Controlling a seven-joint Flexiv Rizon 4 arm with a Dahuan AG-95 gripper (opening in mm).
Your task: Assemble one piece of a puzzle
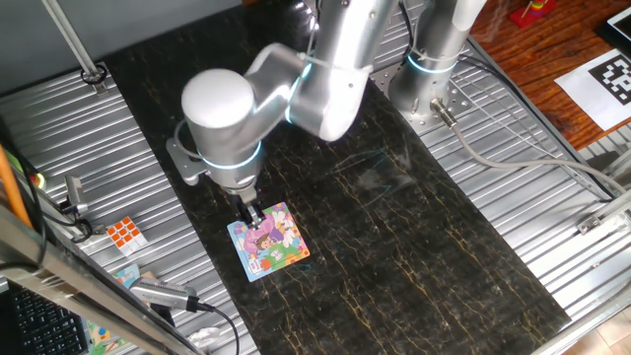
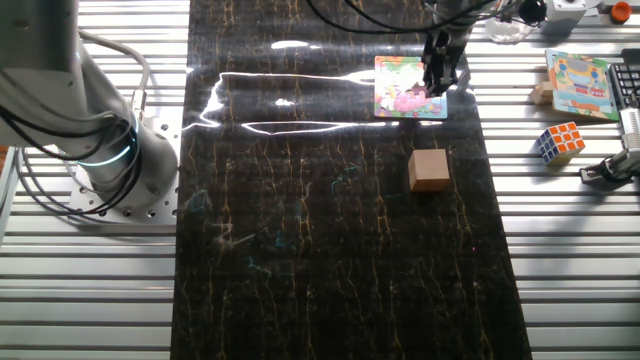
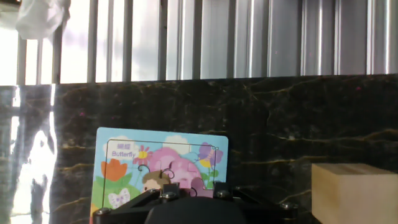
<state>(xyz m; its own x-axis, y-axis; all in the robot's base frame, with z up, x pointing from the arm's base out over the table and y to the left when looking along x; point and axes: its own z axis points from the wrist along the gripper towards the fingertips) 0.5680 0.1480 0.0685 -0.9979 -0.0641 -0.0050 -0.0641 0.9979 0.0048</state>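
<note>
A big table (image 1: 552, 177) made of shiny grey metal strips is filling the room. A dark black mat (image 2: 330, 230) with thin gold lines is lying down the middle of it. Bright light is shining on the mat and making white glare (image 2: 290, 75) near one end. Past the table's far corner, a red-brown wooden tabletop (image 1: 513, 59) is showing. A white sheet with a black square pattern (image 1: 609, 77) is lying there.

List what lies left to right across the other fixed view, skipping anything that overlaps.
Robot base → puzzle → tan wooden cube → twisty cube → second puzzle board. The pincer overlaps the puzzle, so it is left out.
</note>
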